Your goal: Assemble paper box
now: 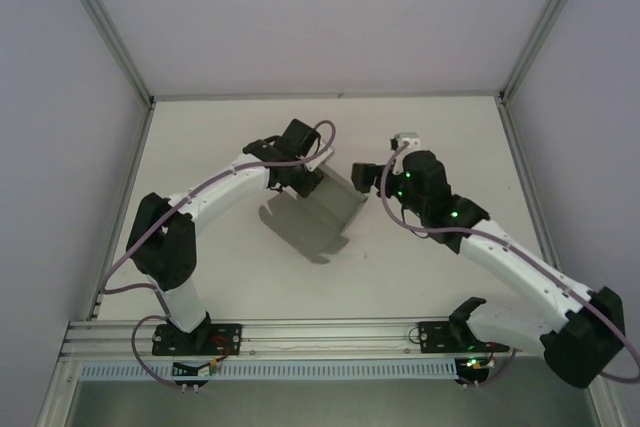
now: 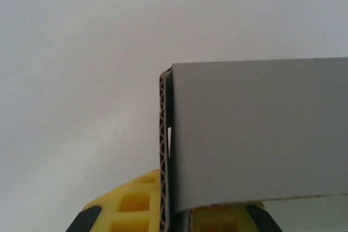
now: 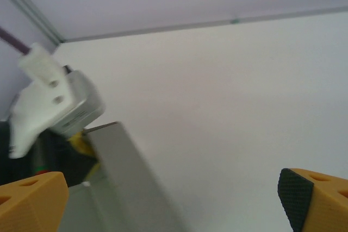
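Left gripper (image 1: pixel 298 179) fingers pinch paper box (image 1: pixel 318 217) wall, holding it above desk (image 1: pixel 420 267) — right gripper (image 3: pixel 174 199) fingers spread wide, empty.

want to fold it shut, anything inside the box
Nothing visible: from above the box shows bare grey inner faces. Its far corner is covered by the left end effector, shut on a wall, so that spot cannot be checked.
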`<state>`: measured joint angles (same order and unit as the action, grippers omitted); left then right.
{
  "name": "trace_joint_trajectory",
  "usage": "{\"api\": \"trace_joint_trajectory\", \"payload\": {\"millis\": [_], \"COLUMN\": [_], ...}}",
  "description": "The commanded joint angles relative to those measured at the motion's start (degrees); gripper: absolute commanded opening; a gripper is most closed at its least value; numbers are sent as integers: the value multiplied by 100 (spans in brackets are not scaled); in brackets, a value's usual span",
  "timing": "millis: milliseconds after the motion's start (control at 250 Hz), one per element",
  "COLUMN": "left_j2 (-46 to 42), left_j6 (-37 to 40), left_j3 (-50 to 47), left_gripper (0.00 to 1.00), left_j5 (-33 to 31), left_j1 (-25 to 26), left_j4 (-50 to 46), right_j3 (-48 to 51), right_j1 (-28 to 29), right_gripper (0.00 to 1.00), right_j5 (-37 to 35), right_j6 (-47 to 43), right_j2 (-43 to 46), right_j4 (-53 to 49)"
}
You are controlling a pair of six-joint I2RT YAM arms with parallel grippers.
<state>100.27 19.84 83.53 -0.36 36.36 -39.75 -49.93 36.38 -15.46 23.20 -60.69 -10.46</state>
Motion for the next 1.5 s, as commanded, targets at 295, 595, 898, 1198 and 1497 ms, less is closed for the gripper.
{"api": "trace_joint_trajectory", "payload": {"millis": [295, 595, 898, 1198, 1497], "left_j2": [934, 2068, 2322, 1326, 201], "left_j6": [1920, 1705, 1831, 1884, 1686], "left_j3": [846, 1078, 1087, 826, 456], "left_gripper": [0, 0, 19, 76, 100], "left_j5": [-989, -2505, -2667, -1904, -1465], "left_j1": [864, 1413, 1488, 1488, 1416], "left_j4": [-1951, -1072, -692, -885, -79], "right_j3": [294, 414, 466, 441, 502], "right_j1": [-518, -870, -1127, -1280, -1319], "right_gripper": [100, 100, 100, 100, 100], "right_j5": [-572, -342, -117, 59, 171], "right_j6": [554, 470, 405, 290, -86], "right_j2": [597, 707, 610, 796, 1258], "right_j4": [-2270, -2194, -2240, -2342, -2352]}}
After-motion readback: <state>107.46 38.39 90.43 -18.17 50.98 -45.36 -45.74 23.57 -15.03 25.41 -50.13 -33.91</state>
